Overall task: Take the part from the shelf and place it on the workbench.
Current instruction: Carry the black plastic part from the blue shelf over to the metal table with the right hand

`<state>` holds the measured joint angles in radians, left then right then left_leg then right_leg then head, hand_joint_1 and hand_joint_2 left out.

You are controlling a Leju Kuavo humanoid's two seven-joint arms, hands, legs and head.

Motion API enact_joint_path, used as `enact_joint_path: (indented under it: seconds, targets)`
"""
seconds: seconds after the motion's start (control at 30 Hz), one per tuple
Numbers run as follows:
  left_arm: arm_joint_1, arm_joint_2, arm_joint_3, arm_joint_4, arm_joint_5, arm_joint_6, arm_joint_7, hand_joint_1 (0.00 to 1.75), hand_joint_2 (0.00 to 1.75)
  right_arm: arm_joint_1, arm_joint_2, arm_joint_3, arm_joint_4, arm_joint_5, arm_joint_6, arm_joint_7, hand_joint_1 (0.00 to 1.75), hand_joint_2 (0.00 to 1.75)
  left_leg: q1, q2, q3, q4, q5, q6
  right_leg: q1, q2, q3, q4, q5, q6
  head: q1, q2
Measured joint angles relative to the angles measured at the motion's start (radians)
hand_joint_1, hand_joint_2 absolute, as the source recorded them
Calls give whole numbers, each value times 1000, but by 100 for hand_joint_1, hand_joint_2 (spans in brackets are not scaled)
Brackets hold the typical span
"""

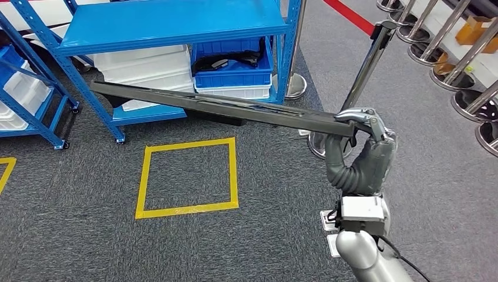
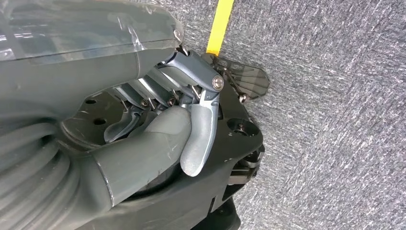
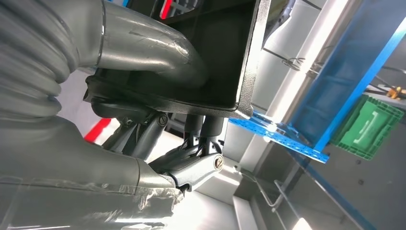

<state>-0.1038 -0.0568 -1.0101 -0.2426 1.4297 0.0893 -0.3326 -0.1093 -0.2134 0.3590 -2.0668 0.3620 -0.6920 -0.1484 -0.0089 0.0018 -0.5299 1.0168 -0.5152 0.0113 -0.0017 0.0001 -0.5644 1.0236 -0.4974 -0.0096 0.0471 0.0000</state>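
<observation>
The part (image 1: 217, 107), a long dark bar w/ a channel-shaped section, hangs in the air over the grey carpet (image 1: 76, 247). The right hand (image 1: 359, 154) grasps it at one end: fingers (image 1: 363, 116) hook over the top edge, thumb pressed in from below. From that hand the part runs out leftward and a bit away, its far end reaching in front of the blue shelf (image 1: 170, 23), not resting on it as far as the head view shows. In the right wrist view the part's open end (image 3: 225, 52) sits right against the hand (image 3: 158, 129), thumb inside the channel, fingers wrapped round the outer wall.

Beyond the part's far half, on the shelf's lower level: a blue bin (image 1: 235, 69) w/ dark items inside, and white bins (image 1: 147, 70) beside it. Below the part, left of the hand, a yellow tape square (image 1: 188, 176) on the carpet. Just behind the hand, a metal barrier post (image 1: 369, 61); more post bases (image 1: 464, 70) farther off to its right.

Left hand (image 2: 163, 120): fingers curled in toward the thumb, nothing seen btwn them, so clenched on nothing. It hangs above carpet w/ a yellow tape strip (image 2: 220, 24) beyond the fingertips.
</observation>
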Motion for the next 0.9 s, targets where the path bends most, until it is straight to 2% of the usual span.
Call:
enact_joint_path:
  seconds: [0.17,0.27,0.33,0.4,0.43,0.47,0.5,0.53,0.6,0.63,0.67,0.73,0.8,0.83,0.9]
  targets:
    - [0,0,0,0,3,1,-9,175,175,0,0,-2,0,2,0,39,175,175,-7,0,0,5,-2,7,-4,0,4,-6,5,10,0,0]
    - [0,-2,0,-1,5,4,-27,175,175,1,-1,-10,0,0,0,47,175,175,1,0,7,-15,9,18,-3,0,5,-4,1,19,0,0]
    - [0,-4,0,-2,6,6,-33,175,175,4,-2,-13,-1,-2,0,45,175,175,8,0,13,-30,19,25,-4,0,-22,57,-41,26,3,0]
    - [1,-5,0,-2,6,7,-36,175,175,7,-3,-14,-1,-2,0,42,175,175,11,-4,12,-32,21,27,-9,0,-82,185,-103,33,7,0]
    - [2,-6,0,-2,6,8,-36,175,175,10,-3,-15,-1,-2,0,41,175,175,12,-8,12,-32,20,27,-13,0,-108,237,-118,36,8,0]
    - [3,-6,0,-2,6,8,-36,175,175,13,-3,-16,-1,-3,0,40,175,175,14,-14,13,-31,19,25,-17,0,-119,257,-114,39,9,0]
    - [2,-7,0,-2,7,9,-36,175,175,15,-3,-16,-1,-3,0,39,175,175,17,-21,13,-29,18,22,-20,0,-108,234,-89,41,9,0]
    - [2,-7,0,-2,7,9,-36,175,175,17,-3,-16,-1,-3,0,38,175,175,21,-29,15,-26,15,17,-24,5,-80,174,-51,44,9,0]
    - [0,-8,0,-2,7,9,-36,175,175,17,-3,-18,-2,-3,0,36,175,175,26,-46,13,-17,9,2,-29,37,-18,44,0,45,11,0]
    - [0,-8,0,-2,7,9,-37,175,175,18,-3,-19,-2,-4,0,35,175,175,26,-53,10,-13,7,-5,-29,49,-1,8,8,42,12,0]
    - [-1,-8,0,-2,7,9,-37,175,175,18,-3,-20,-2,-4,0,35,175,175,27,-60,6,-12,7,-13,-26,56,3,-4,4,35,12,0]
    - [-1,-8,0,-1,8,9,-38,175,175,20,-3,-24,-3,-4,0,34,175,175,28,-71,4,-16,8,-27,-23,41,2,-6,6,19,10,0]
    - [-1,-8,0,-1,8,10,-38,175,175,20,-3,-26,-3,-3,0,34,175,175,28,-60,-7,12,-10,-37,-26,23,6,-13,7,4,6,0]
    - [-2,-8,0,-1,8,10,-38,175,175,20,-3,-26,-3,-3,0,34,175,175,27,-47,-26,55,-33,-40,-27,13,7,-16,7,-2,2,0]
    - [-2,-8,0,-1,8,11,-38,175,175,21,-3,-27,-4,-3,0,33,175,175,26,-24,-96,192,-93,-45,-23,-8,9,-16,4,-12,-5,0]
